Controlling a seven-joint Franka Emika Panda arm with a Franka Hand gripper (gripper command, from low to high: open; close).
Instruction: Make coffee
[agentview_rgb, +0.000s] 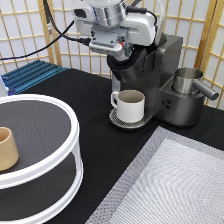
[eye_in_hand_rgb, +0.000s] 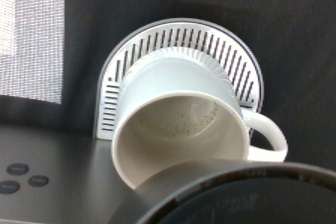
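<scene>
A white mug (agentview_rgb: 130, 106) stands upright on the round drip tray (agentview_rgb: 116, 120) under the brew head of a dark grey coffee machine (agentview_rgb: 167, 65). My gripper (agentview_rgb: 116, 51) is at the exterior view's top, right at the top of the machine's brew head and above the mug. The wrist view looks down into the mug (eye_in_hand_rgb: 184, 145). It holds no liquid, only faint specks inside, and sits on the slotted drip tray (eye_in_hand_rgb: 187, 40). The brew head's dark rim (eye_in_hand_rgb: 247, 200) is close by. A steel cup (agentview_rgb: 187, 80) with a handle sits on the machine's right part.
A white two-tier round rack (agentview_rgb: 55, 165) fills the exterior view's left, with a tan cup (agentview_rgb: 6, 148) on its upper shelf. A grey mesh mat (agentview_rgb: 175, 185) lies at the bottom right. A blue ribbed tray (agentview_rgb: 30, 75) is at the back left. Machine buttons (eye_in_hand_rgb: 19, 177) show in the wrist view.
</scene>
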